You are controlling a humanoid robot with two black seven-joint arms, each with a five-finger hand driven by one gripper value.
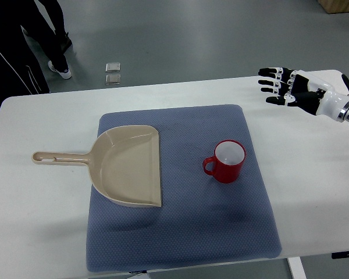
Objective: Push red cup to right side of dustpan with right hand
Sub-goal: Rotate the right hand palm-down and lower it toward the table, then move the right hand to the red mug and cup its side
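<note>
A red cup (227, 163) with a white inside stands upright on the blue mat (180, 232), its handle pointing left. To its left lies a beige dustpan (128, 165), handle pointing left, open mouth facing the cup. My right hand (282, 86) hovers above the table's far right, up and right of the cup, well apart from it. Its fingers are spread and point left, holding nothing. The left arm does not show.
The mat covers the middle of the white table (314, 192). A person's dark-trousered legs and shoes (58, 64) stand on the floor at top left. A small grey floor fitting (113, 72) lies beyond the table's far edge.
</note>
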